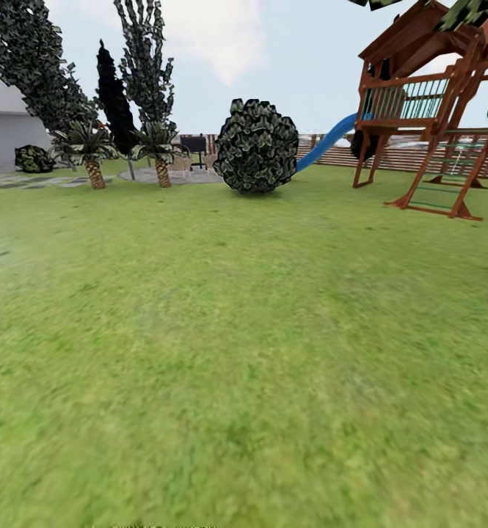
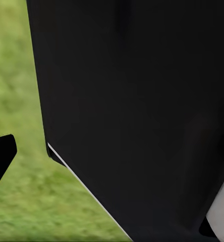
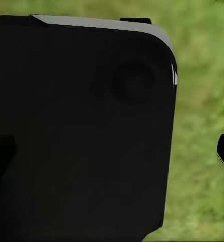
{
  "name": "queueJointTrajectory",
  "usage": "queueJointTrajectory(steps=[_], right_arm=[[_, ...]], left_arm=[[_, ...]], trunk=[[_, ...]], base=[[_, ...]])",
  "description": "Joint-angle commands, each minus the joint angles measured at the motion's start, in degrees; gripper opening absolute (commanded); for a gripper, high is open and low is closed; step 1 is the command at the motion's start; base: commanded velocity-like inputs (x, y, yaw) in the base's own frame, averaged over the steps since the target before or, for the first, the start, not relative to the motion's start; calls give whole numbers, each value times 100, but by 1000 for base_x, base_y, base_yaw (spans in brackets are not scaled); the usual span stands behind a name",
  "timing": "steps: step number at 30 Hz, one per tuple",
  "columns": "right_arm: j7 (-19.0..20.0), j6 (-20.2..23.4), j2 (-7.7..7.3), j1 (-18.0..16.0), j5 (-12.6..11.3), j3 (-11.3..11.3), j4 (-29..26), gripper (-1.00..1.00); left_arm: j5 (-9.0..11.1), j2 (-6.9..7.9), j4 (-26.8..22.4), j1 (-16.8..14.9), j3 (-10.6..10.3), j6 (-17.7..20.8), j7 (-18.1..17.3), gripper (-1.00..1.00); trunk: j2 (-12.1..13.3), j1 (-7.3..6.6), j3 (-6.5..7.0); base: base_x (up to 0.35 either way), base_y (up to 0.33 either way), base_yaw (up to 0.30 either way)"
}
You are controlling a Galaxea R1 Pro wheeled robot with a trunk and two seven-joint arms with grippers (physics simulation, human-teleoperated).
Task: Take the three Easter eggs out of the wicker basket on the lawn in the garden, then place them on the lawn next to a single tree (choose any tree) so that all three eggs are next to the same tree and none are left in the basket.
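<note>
The Easter eggs and wicker basket are somewhere out of sight, so the robot is likely on its way. By judgement the eggs are light, hard, smooth and prone to roll; best pinched across the middle, gently. The lawn (image 1: 244,352) lies wide, flat and patchy, with a round shrub (image 1: 256,147), small palms (image 1: 89,150) and a wooden playset (image 1: 434,110) at the far side. Whether either gripper is released or clenched, I cannot tell
</note>
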Motion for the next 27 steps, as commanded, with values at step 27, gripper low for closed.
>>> queueJointTrajectory(steps=[27], right_arm=[[1,-19,-5,-3,4,2,6,100]], left_arm=[[6,-1,-14,5,12,6,-3,100]], trunk=[[-2,0,-4]], base=[[0,0,296]])
